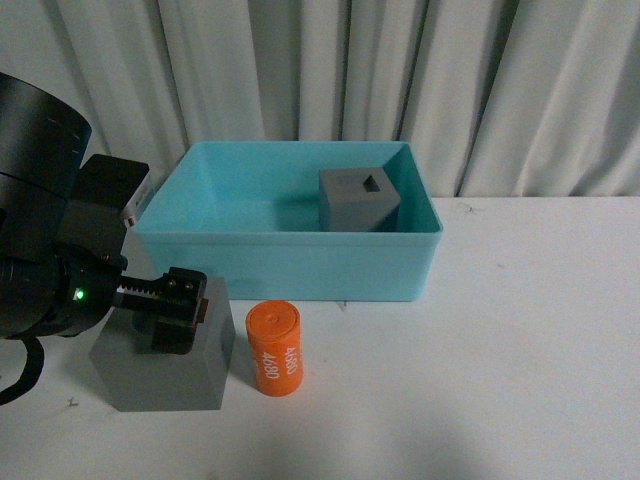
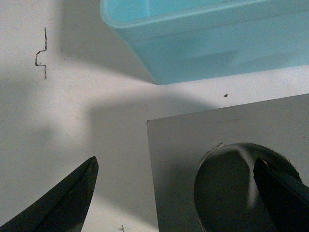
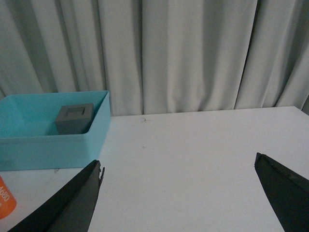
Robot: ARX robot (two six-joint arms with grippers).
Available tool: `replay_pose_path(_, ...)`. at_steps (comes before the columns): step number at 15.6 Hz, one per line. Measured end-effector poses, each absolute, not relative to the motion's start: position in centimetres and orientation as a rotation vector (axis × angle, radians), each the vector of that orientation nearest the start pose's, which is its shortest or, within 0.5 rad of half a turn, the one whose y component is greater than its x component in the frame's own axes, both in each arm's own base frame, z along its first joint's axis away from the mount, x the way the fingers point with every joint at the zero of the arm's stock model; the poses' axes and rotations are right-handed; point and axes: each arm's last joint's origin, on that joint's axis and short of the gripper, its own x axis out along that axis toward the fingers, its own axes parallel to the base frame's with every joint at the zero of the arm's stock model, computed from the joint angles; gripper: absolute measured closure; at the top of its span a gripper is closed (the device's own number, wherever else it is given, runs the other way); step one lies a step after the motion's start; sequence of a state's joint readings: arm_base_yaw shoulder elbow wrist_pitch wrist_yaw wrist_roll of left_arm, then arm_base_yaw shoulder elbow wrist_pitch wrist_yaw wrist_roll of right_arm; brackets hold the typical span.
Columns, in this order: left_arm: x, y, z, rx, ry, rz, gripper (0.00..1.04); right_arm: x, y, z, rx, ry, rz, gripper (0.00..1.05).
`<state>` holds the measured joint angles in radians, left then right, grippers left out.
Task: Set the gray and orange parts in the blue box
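Note:
The blue box (image 1: 290, 262) stands at mid table. A gray cube with a rectangular recess (image 1: 358, 200) lies inside it at the right. A second gray cube (image 1: 165, 378) sits on the table in front of the box's left end. My left gripper (image 1: 176, 325) is open right over it. In the left wrist view (image 2: 176, 193) one finger (image 2: 282, 193) is over the cube's round recess (image 2: 227, 183) and the other (image 2: 72, 203) is outside the cube's edge. The orange cylinder (image 1: 275, 350) with white digits lies beside that cube. My right gripper (image 3: 178, 193) is open and empty above bare table.
The white table (image 1: 500, 350) stretches to the right of the box. Gray curtains (image 1: 400, 70) hang behind it. The right wrist view shows the box (image 3: 48, 145), the cube inside it (image 3: 74, 118), and a sliver of the orange cylinder (image 3: 6, 203).

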<state>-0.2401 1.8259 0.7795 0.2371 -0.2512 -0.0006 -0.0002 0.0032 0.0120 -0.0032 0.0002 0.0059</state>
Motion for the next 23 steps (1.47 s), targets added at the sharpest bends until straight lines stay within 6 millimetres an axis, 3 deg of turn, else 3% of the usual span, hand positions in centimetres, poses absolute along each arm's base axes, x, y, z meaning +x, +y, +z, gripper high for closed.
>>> replay_pose_path(2,32.1,-7.2,10.4,0.171,0.802,-0.002,0.35,9.7,0.0,16.7,0.006,-0.006,0.000,0.06)
replay_pose_path(6,31.9,-7.2,10.5,0.151,0.818,0.003,0.80,9.7,0.0,16.7,0.006,-0.006,0.000,0.06)
replay_pose_path(11,29.8,-7.0,14.8,-0.006,0.879,-0.080,0.86,9.7,0.0,16.7,0.006,-0.006,0.000,0.06)
replay_pose_path(12,29.2,-7.0,20.1,-0.095,0.782,-0.135,0.86,9.7,0.0,16.7,0.006,-0.006,0.000,0.06)
replay_pose_path(14,29.8,-7.4,26.6,-0.157,0.594,-0.183,0.86,9.7,0.0,16.7,0.006,-0.006,0.000,0.06)
replay_pose_path(15,30.4,-7.7,29.1,-0.166,0.507,-0.197,0.86,9.7,0.0,16.7,0.006,-0.006,0.000,0.06)
replay_pose_path(16,31.1,-8.3,30.4,-0.157,0.445,-0.205,0.86,9.7,0.0,16.7,0.006,-0.006,0.000,0.06)
replay_pose_path(17,32.4,-9.0,30.7,-0.133,0.440,-0.202,0.86,9.7,0.0,16.7,0.006,-0.006,0.000,0.06)
replay_pose_path(19,35.6,-10.3,29.1,-0.066,0.431,-0.165,0.86,9.7,0.0,16.7,0.006,-0.006,0.000,0.06)
replay_pose_path(23,41.1,-11.3,23.3,0.101,0.478,-0.047,0.87,9.7,0.0,16.7,0.006,-0.006,0.000,0.06)
